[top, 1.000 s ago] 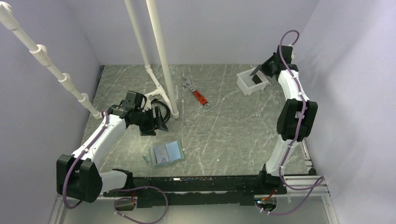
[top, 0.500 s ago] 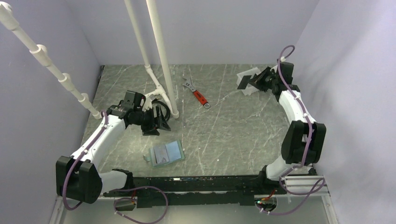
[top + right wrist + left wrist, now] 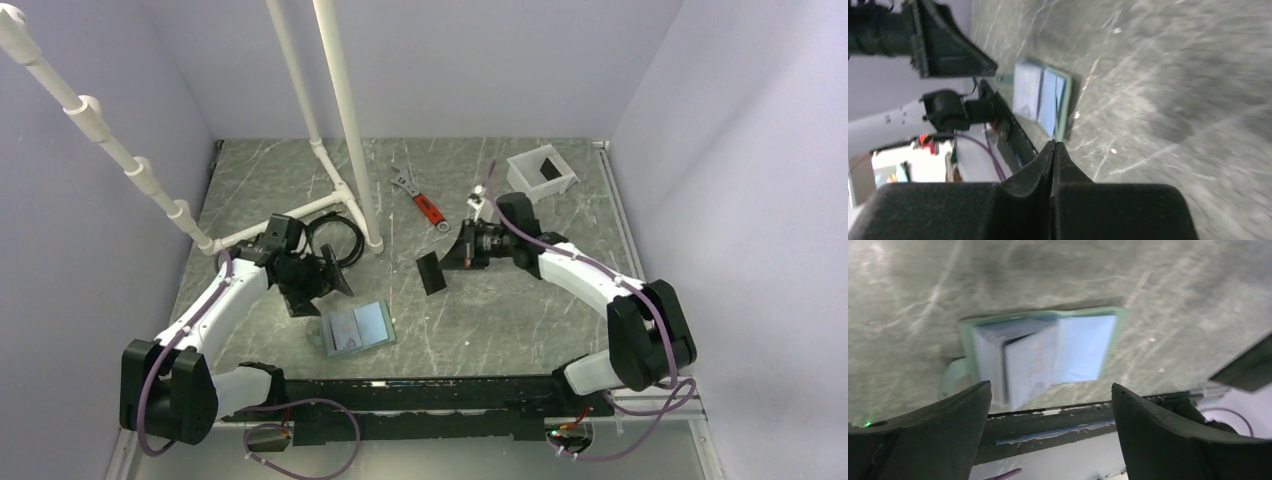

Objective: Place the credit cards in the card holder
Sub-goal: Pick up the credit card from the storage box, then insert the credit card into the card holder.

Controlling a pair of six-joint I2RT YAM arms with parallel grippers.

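Tabletop [image 3: 520,310] of grey veined stone, walled in pale lilac, seen from above and behind two white-and-black arms; at far left white pipes [image 3: 340,100] rise from the surface, with a coil of black cable [image 3: 335,235] at their foot; just in front of the coil the left gripper [image 3: 318,285] hangs low, its fingers spread wide with nothing between them; near it, toward the front edge, the card holder [image 3: 358,328] lies open and flat, its mint rim showing, the light blue card [image 3: 374,321] resting on its right half; its left half bears a paler leaf that I cannot identify; farther back a red-handled wrench [image 3: 422,202] lies alone; right of centre the right gripper [image 3: 432,272] points down toward the table, fingers pressed together, gripping a thin black card; at the back right stands a white tub [image 3: 542,172].
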